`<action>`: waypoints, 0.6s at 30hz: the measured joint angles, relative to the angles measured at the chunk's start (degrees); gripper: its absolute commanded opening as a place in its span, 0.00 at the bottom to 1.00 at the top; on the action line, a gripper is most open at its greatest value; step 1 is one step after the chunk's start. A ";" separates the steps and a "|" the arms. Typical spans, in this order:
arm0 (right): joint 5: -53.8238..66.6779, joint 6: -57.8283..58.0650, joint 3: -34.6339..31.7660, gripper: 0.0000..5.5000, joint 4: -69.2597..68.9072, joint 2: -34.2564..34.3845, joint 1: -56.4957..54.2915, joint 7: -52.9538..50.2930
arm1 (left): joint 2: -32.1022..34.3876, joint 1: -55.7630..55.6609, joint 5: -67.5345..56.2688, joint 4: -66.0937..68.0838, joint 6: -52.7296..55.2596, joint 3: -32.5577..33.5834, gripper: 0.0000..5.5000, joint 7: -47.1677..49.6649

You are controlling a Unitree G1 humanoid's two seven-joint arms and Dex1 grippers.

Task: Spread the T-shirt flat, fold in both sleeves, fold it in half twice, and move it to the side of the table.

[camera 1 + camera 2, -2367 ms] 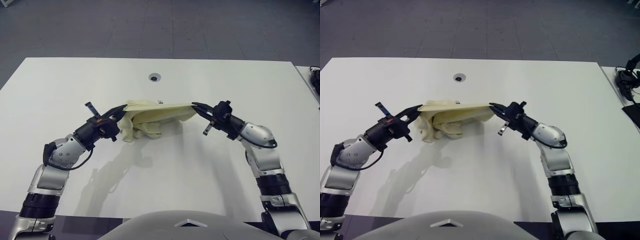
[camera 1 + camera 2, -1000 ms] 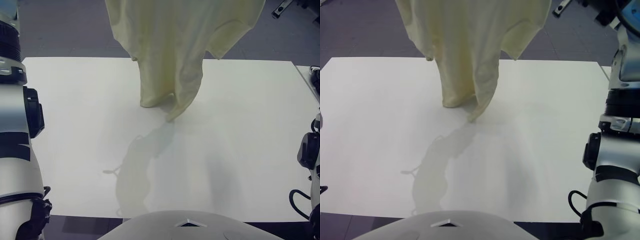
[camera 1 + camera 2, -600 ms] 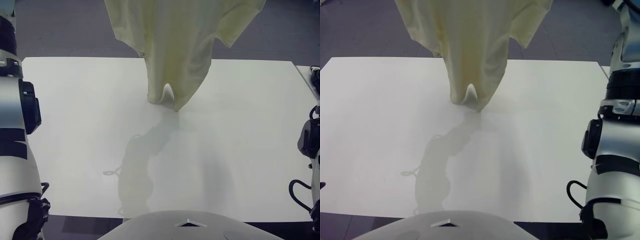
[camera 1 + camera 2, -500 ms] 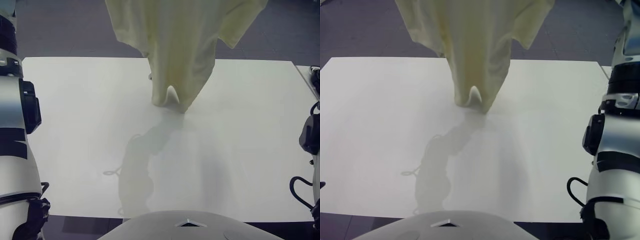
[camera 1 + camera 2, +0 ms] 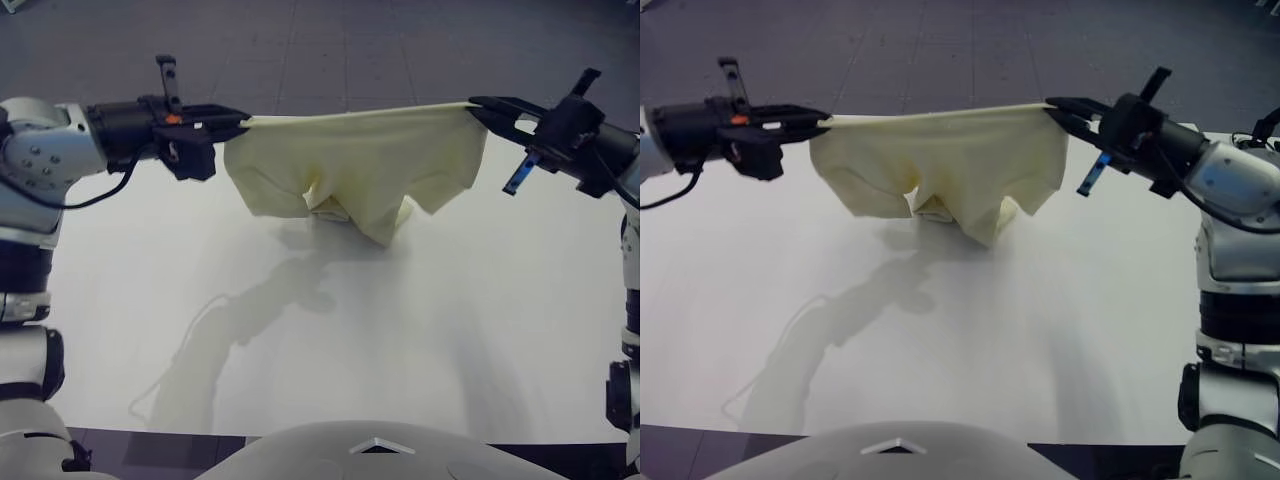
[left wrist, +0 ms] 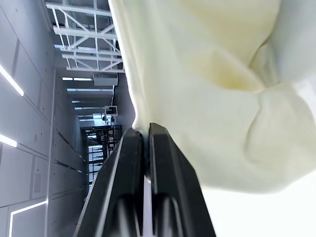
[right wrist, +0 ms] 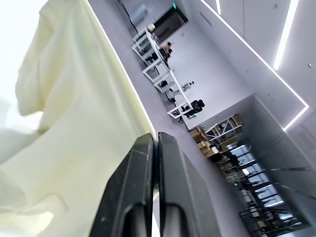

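Pale yellow T-shirt [image 5: 350, 165] up in the air, stretched wide over the far half of the white counter [image 5: 420, 330]. Its top edge runs taut, nearly level, from one side to the other. Below that line the fabric sags, a sleeve hanging on the right side, the middle bunched into folds. The lowest folds sit right down at the counter surface; touching or just above, hard to call. On the left end, the left gripper [image 5: 238, 121] is clamped on the shirt's edge, fingers [image 6: 129, 150] pressed together with cloth between them. On the right end, the right gripper [image 5: 478, 106] pinches the opposite edge the same way. Both arms reach out wide, well apart.
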 measured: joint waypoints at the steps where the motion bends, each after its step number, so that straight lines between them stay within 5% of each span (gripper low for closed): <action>1: 0.67 0.96 -0.55 0.00 -2.00 -0.11 2.33 0.11 | 0.37 3.61 -0.60 -2.95 0.94 1.42 0.00 0.07; 10: -5.99 2.01 4.49 0.00 -16.09 -0.44 33.42 2.40 | -0.30 41.59 6.25 -24.64 4.01 7.35 0.00 0.97; 18: -2.77 4.71 8.04 0.00 -21.78 0.45 36.67 2.72 | -2.15 48.72 13.61 -29.01 2.82 3.99 0.00 2.33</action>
